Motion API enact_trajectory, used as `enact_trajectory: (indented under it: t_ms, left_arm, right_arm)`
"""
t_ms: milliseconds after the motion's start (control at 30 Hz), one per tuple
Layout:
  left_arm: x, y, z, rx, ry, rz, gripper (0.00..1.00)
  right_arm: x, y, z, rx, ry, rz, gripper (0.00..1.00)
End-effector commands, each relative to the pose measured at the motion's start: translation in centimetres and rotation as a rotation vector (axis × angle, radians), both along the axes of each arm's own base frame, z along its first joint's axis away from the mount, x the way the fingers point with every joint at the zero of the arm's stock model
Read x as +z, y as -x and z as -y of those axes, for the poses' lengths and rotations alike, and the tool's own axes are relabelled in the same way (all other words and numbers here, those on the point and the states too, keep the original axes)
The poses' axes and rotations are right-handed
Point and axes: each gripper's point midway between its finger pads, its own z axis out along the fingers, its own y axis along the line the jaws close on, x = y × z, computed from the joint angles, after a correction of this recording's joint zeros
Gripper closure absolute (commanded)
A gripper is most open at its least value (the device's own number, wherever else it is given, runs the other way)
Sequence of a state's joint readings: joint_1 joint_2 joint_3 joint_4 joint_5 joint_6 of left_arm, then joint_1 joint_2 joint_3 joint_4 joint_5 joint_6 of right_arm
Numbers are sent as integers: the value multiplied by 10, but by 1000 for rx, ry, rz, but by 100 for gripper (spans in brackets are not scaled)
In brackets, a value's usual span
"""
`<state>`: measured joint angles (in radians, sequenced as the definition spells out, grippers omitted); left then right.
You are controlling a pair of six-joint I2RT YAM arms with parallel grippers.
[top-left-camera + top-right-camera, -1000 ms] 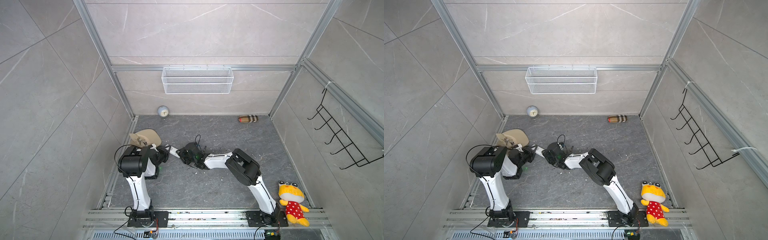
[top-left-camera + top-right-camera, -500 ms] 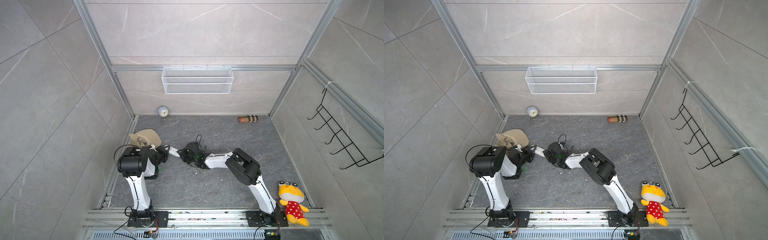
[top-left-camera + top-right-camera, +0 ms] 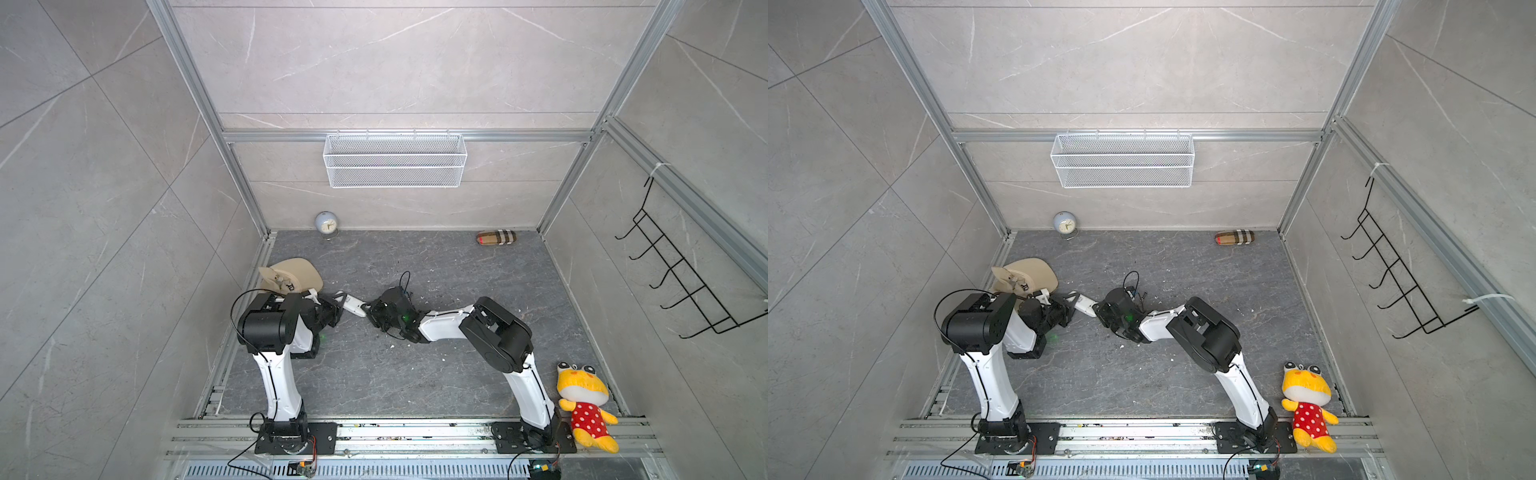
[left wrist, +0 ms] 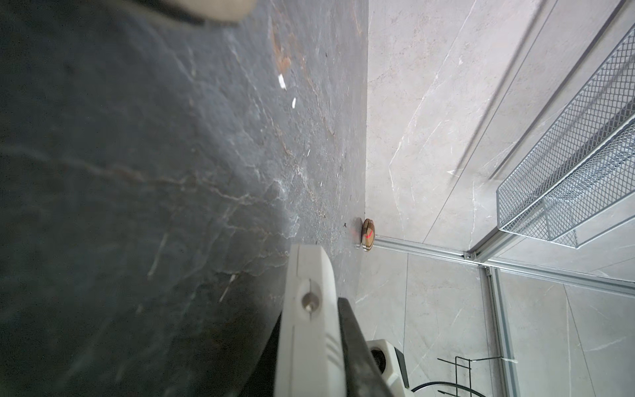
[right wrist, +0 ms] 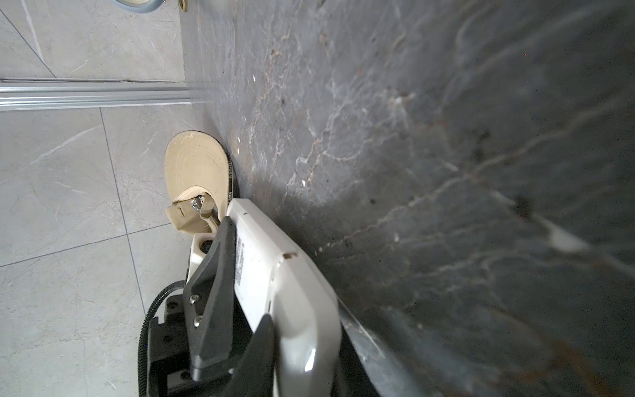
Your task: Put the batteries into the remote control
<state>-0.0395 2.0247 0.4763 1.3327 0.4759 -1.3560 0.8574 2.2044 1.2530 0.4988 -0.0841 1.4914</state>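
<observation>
White remote control [image 3: 353,306] — clamped by left end effector [image 3: 339,304] and right end effector [image 3: 368,310] alike; its label [image 5: 239,261] unreadable.

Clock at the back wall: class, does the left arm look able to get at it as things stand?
Probably not yet: the left jaws are shut on the remote, which the right jaws also hold, and the clock stands beyond the cap.
</observation>
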Motion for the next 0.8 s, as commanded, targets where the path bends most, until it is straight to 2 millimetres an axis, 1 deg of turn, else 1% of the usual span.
enact_trajectory:
  t_ms: [0, 100, 333, 433, 500, 533, 600, 667, 767]
  left_arm:
    - [17, -14, -14, 39, -60, 118, 100]
    - [18, -14, -14, 40, -63, 121, 100]
    - [29, -16, -12, 25, -82, 162, 100]
    - [30, -17, -17, 67, -82, 158, 100]
    - [35, -15, -20, 110, -103, 167, 100]
    - [38, -14, -22, 129, -116, 177, 100]
    - [42, -16, -20, 136, -129, 182, 100]
    - [43, -19, -16, 119, -133, 187, 100]
    - [37, -17, -13, 90, -152, 178, 100]
  right_arm:
    - [-79, 13, 60, 13, 310, -111, 80]
    - [-78, 10, 65, 30, 329, -107, 80]
    - [-70, 7, 59, 100, 351, -86, 75]
    - [-67, 3, 55, 108, 345, -81, 76]
    - [-66, 2, 57, 101, 351, -92, 76]
    - [-66, 2, 57, 103, 350, -97, 77]
    - [-66, 1, 59, 102, 346, -102, 77]
    - [-65, 1, 61, 107, 342, -104, 77]
    - [-65, 0, 66, 114, 340, -106, 75]
